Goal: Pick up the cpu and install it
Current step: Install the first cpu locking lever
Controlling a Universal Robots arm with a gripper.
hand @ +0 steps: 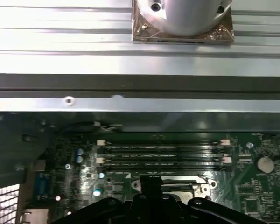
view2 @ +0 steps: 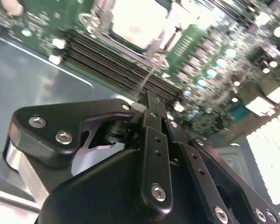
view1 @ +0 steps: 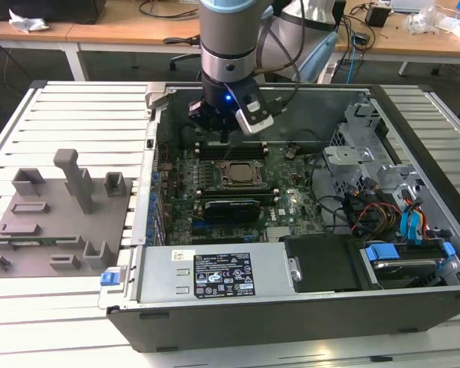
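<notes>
— What colour is the motherboard (view1: 231,201)?
— Green, with black memory slots (hand: 161,156) running across it in parallel stripes.
— And the tray (view1: 54,222) at the exterior view's left?
— Plain grey, on a ribbed, silvery-white table (view1: 84,123).
— The gripper (view2: 151,100)?
— Black with silver screws, and a blue light (view1: 228,96) above it. There are blue clips (view1: 382,253) at the exterior view's right, near side.

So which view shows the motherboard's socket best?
The exterior view: the socket sits whole and uncovered, near the hand. The second wrist view catches its glaring frame corner; the first wrist view, its edge behind the hand.
</notes>
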